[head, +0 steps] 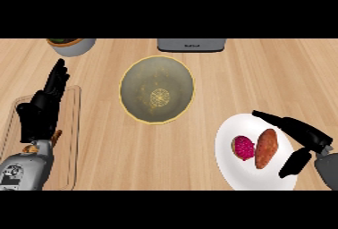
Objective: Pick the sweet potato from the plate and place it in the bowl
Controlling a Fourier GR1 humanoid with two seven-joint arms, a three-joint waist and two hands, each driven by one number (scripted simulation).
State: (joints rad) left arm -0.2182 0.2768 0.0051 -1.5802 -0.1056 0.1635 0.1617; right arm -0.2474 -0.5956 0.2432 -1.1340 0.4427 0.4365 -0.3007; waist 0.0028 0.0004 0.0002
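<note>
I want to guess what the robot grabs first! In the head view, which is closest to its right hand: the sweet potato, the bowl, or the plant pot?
1. Sweet potato: on the white plate, beside the right hand.
2. Bowl: middle of the counter.
3. Plant pot: far top-left corner.

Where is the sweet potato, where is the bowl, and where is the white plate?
sweet potato (267, 148), head view, middle of its orange-brown skin.
bowl (140, 85), head view, bare inner wall at upper left.
white plate (232, 172), head view, bare lower-left part of its surface.
</note>
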